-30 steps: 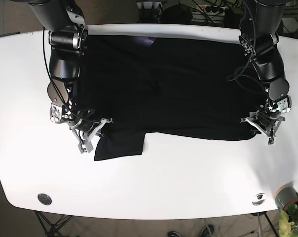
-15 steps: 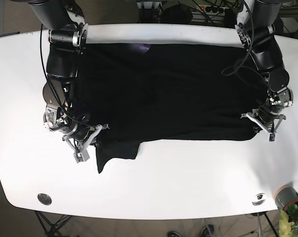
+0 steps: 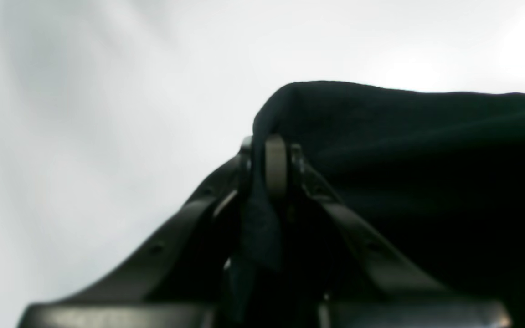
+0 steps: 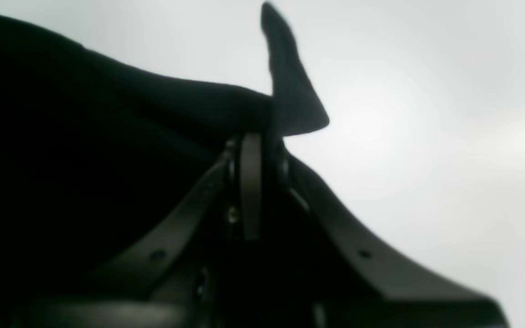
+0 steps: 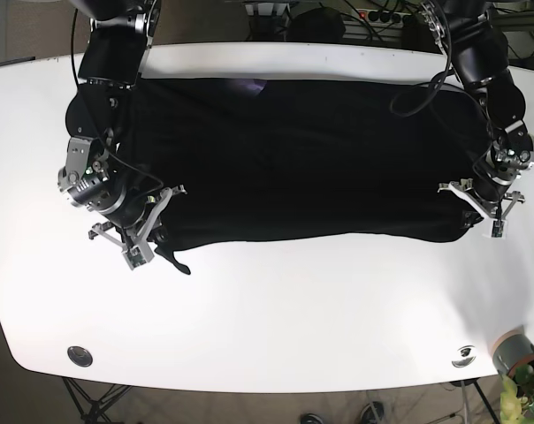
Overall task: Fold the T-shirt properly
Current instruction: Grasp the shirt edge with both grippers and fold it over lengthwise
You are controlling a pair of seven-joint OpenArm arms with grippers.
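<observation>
Pincer work first, starting at the left of the base view, where the robot's right arm hangs. The right pincer is clamped onto the near corner of the black T-shirt; its wrist camera shows the two fingers pressed together with cloth running between them and a small pointed flap of fabric sticking up past the tips. That pinch seems meant to keep the hem edge taut, so that the corner can be carried as one straight line instead of sagging. This arm reaches down from the far edge of the desk along the shirt's side, its forearm bent outward and the wrist turned so the fingers aim inward and toward the near edge.

Across the middle, the T-shirt is spread wide with its near side held up off the white desk, stretched between the two arms, its near hem drawn into a nearly straight line.

On the right of the base view, the left pincer grips the opposite near corner. Its wrist view shows the fabric folded over one fingertip and trapped between the closed fingers. The left arm comes down from the far right corner, elbow out, wrist low over the cloth. Holding both corners at a matching height looks like part of lifting the hem evenly into a fold.
</observation>
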